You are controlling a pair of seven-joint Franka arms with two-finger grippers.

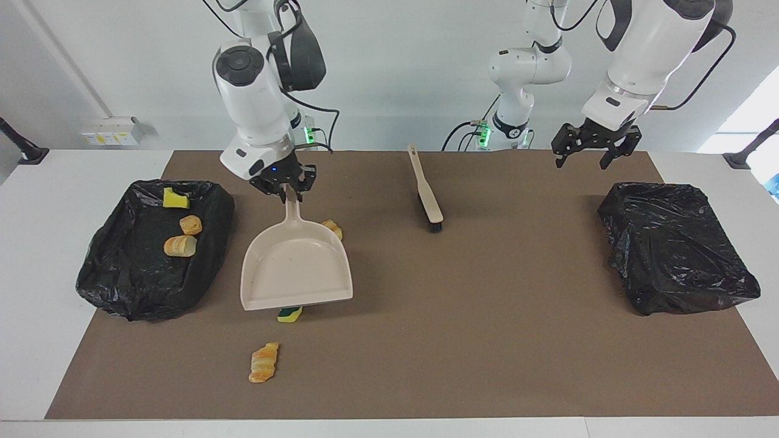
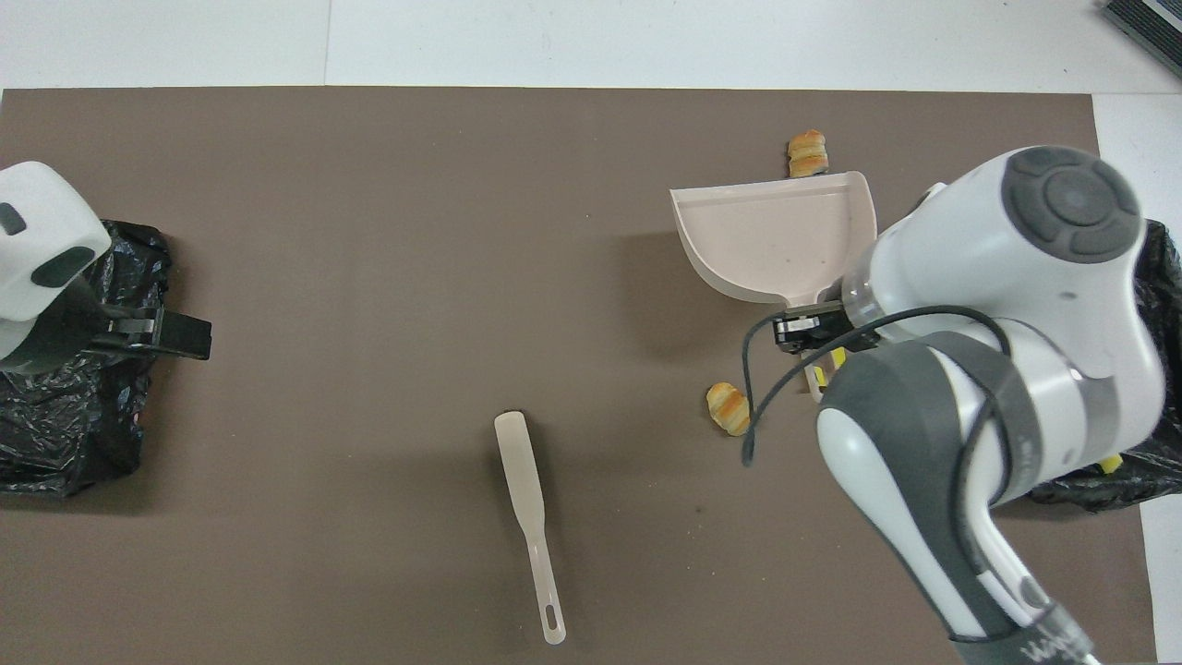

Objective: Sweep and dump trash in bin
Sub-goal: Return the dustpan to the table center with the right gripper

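Facing view: right gripper point(image 1: 286, 190) clamped on the handle of the beige dustpan point(image 1: 297, 267), held over the brown mat point(image 1: 487, 340) beside the black bin bag point(image 1: 115, 286); left gripper point(image 1: 589, 146) waits, fingers apart, over the mat near the second bag point(image 1: 678, 255).

Trash: three pieces in the bin bag; a green-and-yellow sponge chunk point(image 1: 290, 314) under the pan's lip, croissant pieces point(image 1: 263, 361) and point(image 1: 333, 229) near the pan.

Step judged: returning the emptied pan; next calls for setting its lip down and picking up the brush point(image 1: 426, 198).
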